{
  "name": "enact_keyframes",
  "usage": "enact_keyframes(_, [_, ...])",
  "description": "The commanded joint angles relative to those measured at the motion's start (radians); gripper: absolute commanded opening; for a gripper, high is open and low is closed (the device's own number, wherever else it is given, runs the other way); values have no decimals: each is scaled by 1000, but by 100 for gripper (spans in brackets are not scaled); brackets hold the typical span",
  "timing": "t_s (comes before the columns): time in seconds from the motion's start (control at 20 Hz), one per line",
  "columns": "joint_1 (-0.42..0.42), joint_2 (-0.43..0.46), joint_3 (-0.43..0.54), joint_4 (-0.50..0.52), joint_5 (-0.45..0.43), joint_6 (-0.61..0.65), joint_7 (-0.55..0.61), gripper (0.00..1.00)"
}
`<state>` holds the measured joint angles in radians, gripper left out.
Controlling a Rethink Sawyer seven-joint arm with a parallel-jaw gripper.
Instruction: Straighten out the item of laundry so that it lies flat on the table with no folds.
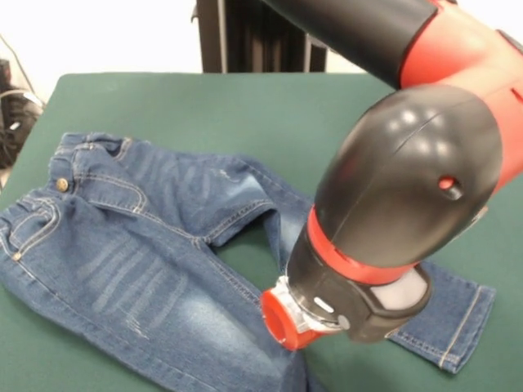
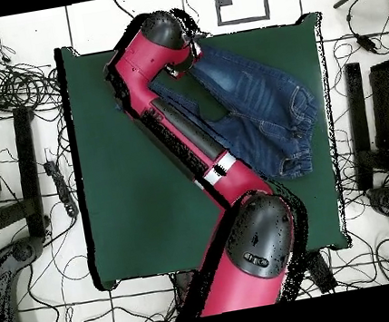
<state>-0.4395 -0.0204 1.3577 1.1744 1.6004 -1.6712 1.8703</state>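
A small pair of blue denim jeans (image 1: pixel 139 245) lies spread on the dark green bench (image 1: pixel 245 106). In the front view the waistband sits toward the left, with a brass button (image 1: pixel 61 184) showing beside the tan-stitched pocket seams, and faded whitish bands run across the nearer thigh. The two legs part at the crotch, leaving a wedge of bare green between them. The farther leg stretches to the right and ends in a hemmed cuff (image 1: pixel 458 327) that lies flat near the right edge. The nearer leg runs down toward the bottom of the picture, where its end is cut off from sight.

The red and black arm (image 1: pixel 409 171) reaches down over the jeans, its large black joint housing covering much of the farther leg. Its wrist end, with a red ring, points down at the spot where the nearer leg meets the green gap. The jaws themselves are hidden beneath the wrist in the front view, and whether they stand wide, narrow or hold cloth cannot be told.

In the overhead view the jeans (image 2: pixel 263 111) lie in the upper right part of the bench (image 2: pixel 123 208), waistband toward the right edge, legs fanning toward the top. The arm (image 2: pixel 189 132) crosses the bench diagonally from the bottom, and its end bends over the leg ends near the top edge, hiding part of them.
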Motion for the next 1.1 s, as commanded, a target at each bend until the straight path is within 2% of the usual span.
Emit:
enact_keyframes(0.05, [33, -23, -7, 159, 137, 70, 308, 0])
enact_keyframes(0.45, [42, -36, -31, 170, 160, 76, 307, 0])
enact_keyframes(0.75, [51, -12, -73, 130, 107, 102, 252, 0])
enact_keyframes(1.1, [57, 32, -116, 46, 27, 141, 134, 0])
